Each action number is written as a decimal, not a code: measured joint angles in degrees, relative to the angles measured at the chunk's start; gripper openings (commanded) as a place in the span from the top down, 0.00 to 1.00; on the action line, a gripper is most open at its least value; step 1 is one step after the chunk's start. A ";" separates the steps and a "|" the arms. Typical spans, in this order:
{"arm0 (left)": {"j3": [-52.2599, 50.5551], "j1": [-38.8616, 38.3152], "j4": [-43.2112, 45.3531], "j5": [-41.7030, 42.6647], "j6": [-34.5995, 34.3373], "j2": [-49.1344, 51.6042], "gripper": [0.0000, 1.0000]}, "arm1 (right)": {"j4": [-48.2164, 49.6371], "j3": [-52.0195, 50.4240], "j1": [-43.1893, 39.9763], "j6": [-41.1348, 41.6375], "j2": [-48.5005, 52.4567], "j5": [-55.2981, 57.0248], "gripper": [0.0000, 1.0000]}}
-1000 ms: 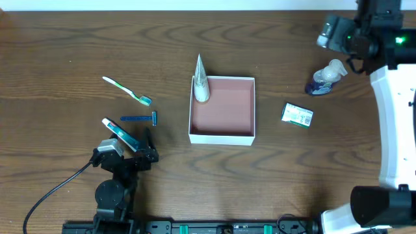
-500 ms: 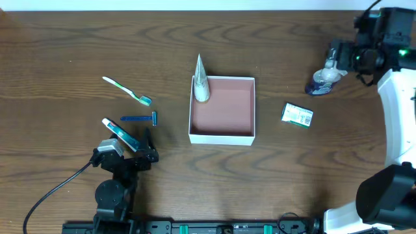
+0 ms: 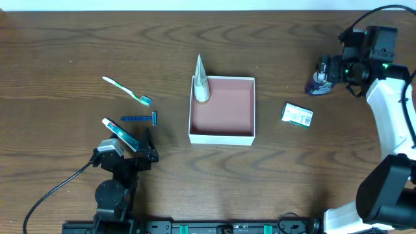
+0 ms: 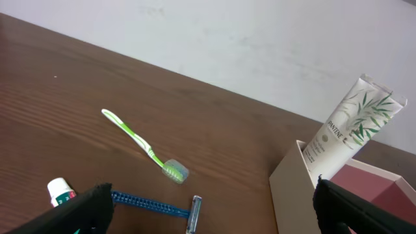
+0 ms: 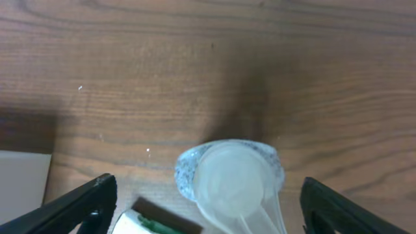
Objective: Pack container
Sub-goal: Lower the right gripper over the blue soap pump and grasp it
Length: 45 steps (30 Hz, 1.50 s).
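Container (image 3: 224,110): middle of the desk (image 3: 58,45), flat on its base, open face up. The footprint is square, so it has no real long axis; its walls run parallel to the desk edges. One item is inside: a white tube (image 3: 201,83) propped in the far-left corner, cap end down, crimped end tilted up and out over the far rim. The rest of the pinkish-brown floor is bare.

Left hand (image 3: 130,155): near-left of the desk, well apart from the container, jaws spread wide, holding nothing. A small tube (image 3: 117,133) lies just beside it. The razor (image 3: 139,119) is beyond that and the toothbrush (image 3: 127,90) farther still, bristle end toward the container.

Right hand (image 3: 327,68): far right, jaws apart, straddling a clear bottle (image 3: 318,83). A green-and-white carton (image 3: 298,115) lies between bottle and container, touching neither.

View notes:
- Overhead gives the whole layout, but the right hand overlaps the bottle, so contact cannot be read there.
- Right wrist looks straight down on the bottle: bare desk shows between it and each of the fingers (image 5: 78,205), so no grip.
- Left wrist sees the container wall from the side, with the tube's lean and its "Pantene" print, which the overhead view does not resolve
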 measured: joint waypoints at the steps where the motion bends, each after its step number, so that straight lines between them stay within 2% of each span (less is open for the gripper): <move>1: 0.00 0.00 0.00 0.00 0.00 0.00 0.02 | 0.76 -0.55 0.00 0.13 0.00 -0.09 0.14; 8: 0.00 0.00 0.00 0.00 0.00 0.00 0.02 | 4.79 -3.87 0.00 1.14 0.00 -0.35 0.29; 15: 0.00 0.00 0.00 0.00 0.00 0.00 0.02 | 7.76 -6.56 -0.02 1.33 0.00 -0.20 0.59; 19: 0.00 0.00 0.00 0.00 0.00 0.00 0.02 | 8.31 -7.08 -0.02 1.57 0.00 -0.31 0.68; 23: 0.00 0.00 0.00 0.00 0.02 0.00 0.02 | 8.72 -7.10 -0.02 1.68 0.00 -0.55 0.73; 28: 0.00 0.00 0.00 0.00 0.00 0.00 0.02 | 10.16 -7.13 -0.02 1.77 0.00 -0.61 0.67; 29: 0.00 0.00 0.00 0.00 0.00 0.00 0.02 | 10.62 -7.13 -0.02 1.75 0.00 -0.66 0.63; 31: 0.00 0.00 0.00 0.00 0.00 0.00 0.02 | 11.04 -7.13 -0.02 1.97 0.00 -0.74 0.43; 34: 0.00 0.00 0.00 0.00 0.00 0.00 0.02 | 11.56 -7.13 -0.02 1.81 0.00 -0.74 0.36; 39: 0.00 0.00 0.00 0.00 0.00 0.00 0.02 | 14.12 -7.13 -0.02 1.77 0.00 -0.74 0.35; 45: 0.00 0.00 0.00 0.00 0.00 0.00 0.02 | 18.21 -7.15 -0.02 1.75 0.00 -0.74 0.42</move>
